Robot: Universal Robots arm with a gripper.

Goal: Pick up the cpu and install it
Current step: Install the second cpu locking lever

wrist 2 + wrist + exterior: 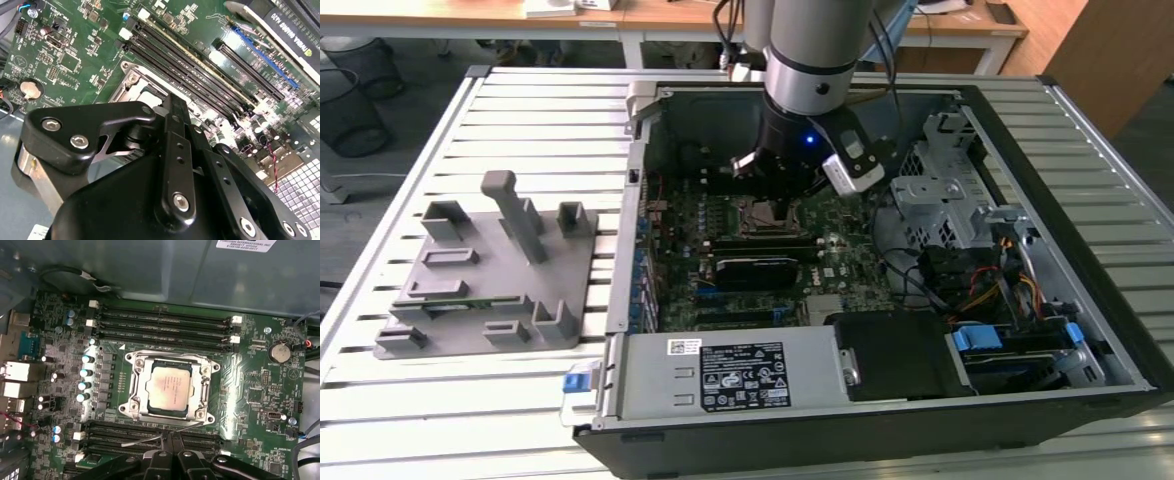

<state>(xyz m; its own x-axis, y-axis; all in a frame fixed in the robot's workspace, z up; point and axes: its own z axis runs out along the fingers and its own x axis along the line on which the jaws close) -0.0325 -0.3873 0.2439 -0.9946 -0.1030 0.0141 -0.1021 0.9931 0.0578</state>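
Note:
The cpu (pixel 170 387), a flat square chip with a pale metal top, lies seated in the socket frame (pixel 134 390) on the green motherboard (pixel 260 390). The frame surrounds it and a thin metal lever runs along one side. In the exterior view my gripper (pixel 774 190) hangs inside the open computer case, just above the socket (pixel 767 215). Both wrist views show its black fingers (pixel 172 440) pressed together, with nothing between them. The gripper (pixel 171 105) stands above the socket frame (pixel 131 80) and is apart from the chip.
Memory slots (pixel 165 322) run along both sides of the socket. A graphics card (pixel 754 270), a power supply (pixel 734 375), a drive cage (pixel 941 190) and cables (pixel 987 290) crowd the case. A grey fixture block (pixel 487 270) sits on the slatted table at the exterior view's left.

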